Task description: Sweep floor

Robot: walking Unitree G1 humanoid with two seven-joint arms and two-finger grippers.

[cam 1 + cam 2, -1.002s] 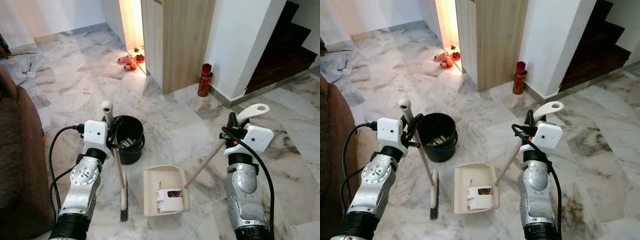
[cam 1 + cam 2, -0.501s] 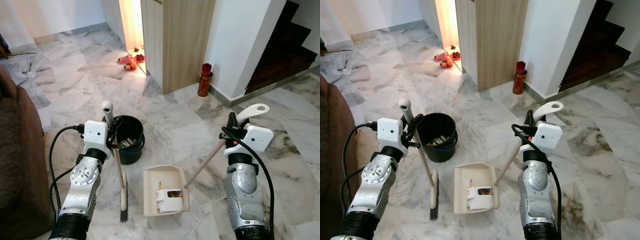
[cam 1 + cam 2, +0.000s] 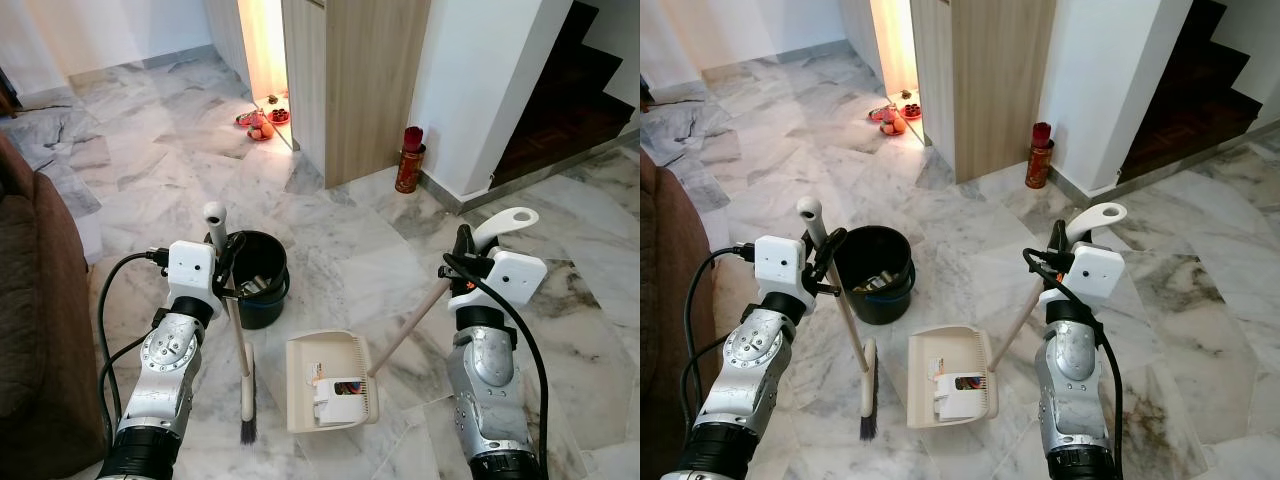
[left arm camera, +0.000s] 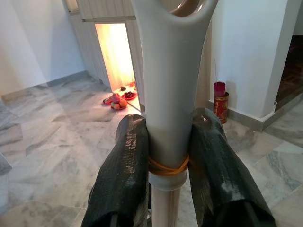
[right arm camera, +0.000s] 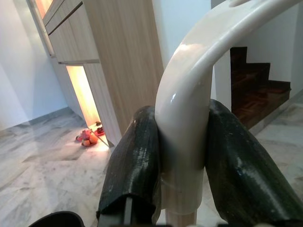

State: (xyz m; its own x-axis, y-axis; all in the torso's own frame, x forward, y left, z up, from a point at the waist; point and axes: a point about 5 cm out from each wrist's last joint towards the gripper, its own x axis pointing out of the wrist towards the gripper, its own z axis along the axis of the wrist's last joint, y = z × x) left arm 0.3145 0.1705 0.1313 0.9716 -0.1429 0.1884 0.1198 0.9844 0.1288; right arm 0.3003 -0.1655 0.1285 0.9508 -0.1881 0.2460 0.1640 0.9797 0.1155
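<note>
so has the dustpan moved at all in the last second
No. The dustpan lies at the same spot on the marble floor, just as far from the black bucket as before, its handle gripped by the right gripper.

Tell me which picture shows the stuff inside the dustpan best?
The left eye view: the cream plastic dustpan lies open on the marble floor, with a white paper scrap in its tray. The right eye view shows the same from slightly aside. The right wrist view shows its cream handle top between the right pincer's fingers.

Grey-veined marble floor [image 3: 360,250], wooden cabinet [image 3: 365,80] (lit alcove beside), dark staircase [image 3: 565,95]
</note>
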